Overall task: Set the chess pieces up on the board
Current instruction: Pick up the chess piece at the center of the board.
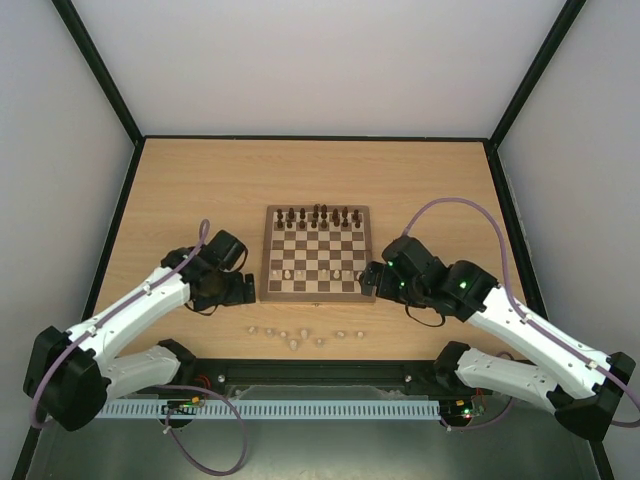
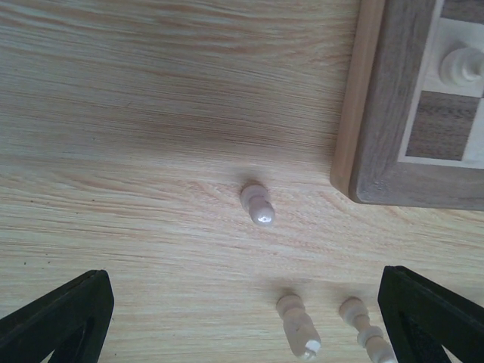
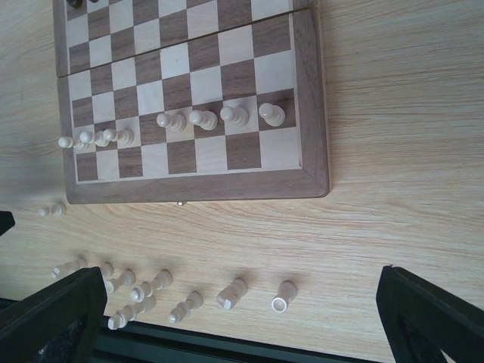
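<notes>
The board (image 1: 317, 252) lies mid-table. Dark brown pieces (image 1: 318, 216) fill its far rows, and cream pawns (image 1: 312, 273) stand on the second near row. Several loose cream pieces (image 1: 295, 335) stand on the table in front of the board. My left gripper (image 1: 247, 288) is open and empty beside the board's near left corner. In its wrist view the left gripper (image 2: 242, 325) is over one cream piece (image 2: 258, 204) and two more standing ones (image 2: 297, 325). My right gripper (image 1: 368, 280) is open and empty at the board's near right corner. Its wrist view (image 3: 242, 321) shows the loose pieces (image 3: 232, 293) ahead.
The board's border (image 3: 197, 185) and the pawn row (image 3: 203, 119) show in the right wrist view. The board corner (image 2: 386, 113) is at the upper right in the left wrist view. The table's black front rail (image 1: 320, 372) runs just in front of the loose pieces.
</notes>
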You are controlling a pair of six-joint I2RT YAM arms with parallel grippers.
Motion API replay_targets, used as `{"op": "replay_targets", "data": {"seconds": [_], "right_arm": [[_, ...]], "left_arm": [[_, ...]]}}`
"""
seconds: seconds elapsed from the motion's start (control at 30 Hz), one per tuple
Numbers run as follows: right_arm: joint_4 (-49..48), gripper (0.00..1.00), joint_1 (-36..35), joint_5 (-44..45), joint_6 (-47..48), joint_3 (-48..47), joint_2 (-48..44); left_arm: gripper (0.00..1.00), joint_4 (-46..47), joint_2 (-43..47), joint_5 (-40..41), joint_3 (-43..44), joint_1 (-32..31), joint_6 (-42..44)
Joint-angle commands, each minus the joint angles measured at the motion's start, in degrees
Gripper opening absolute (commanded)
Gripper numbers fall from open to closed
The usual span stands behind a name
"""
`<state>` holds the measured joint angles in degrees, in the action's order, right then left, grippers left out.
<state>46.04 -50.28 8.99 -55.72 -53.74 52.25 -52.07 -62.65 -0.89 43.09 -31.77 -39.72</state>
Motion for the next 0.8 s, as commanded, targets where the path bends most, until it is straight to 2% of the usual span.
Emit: {"op": "replay_targets", "data": {"seconds": [0.0,0.13,0.3,0.77], "right_arm": [[0.5,0.99,-0.1,-0.3,0.2,1.5,-0.7],[0.4,0.99,-0.1,-0.5,0.1,2.0,-1.3],[0.2,1.0,-0.2,-0.8,0.1,2.5,-1.5],[-0.7,0.99,-0.1,-2.1,0.3,3.8,-1.5]], "left_arm": [[0.97,3.5,-1.3,0.4,-2.3,0.5,-1.7],[0.85,6.3,-2.8,0.9,-4.5,0.5,-2.2],[0.74,7.4,-4.7,2.4,-4.2,1.0,-2.6],[0.74,8.6,-6.7,1.5,-4.1,0.7,-3.9]]}}
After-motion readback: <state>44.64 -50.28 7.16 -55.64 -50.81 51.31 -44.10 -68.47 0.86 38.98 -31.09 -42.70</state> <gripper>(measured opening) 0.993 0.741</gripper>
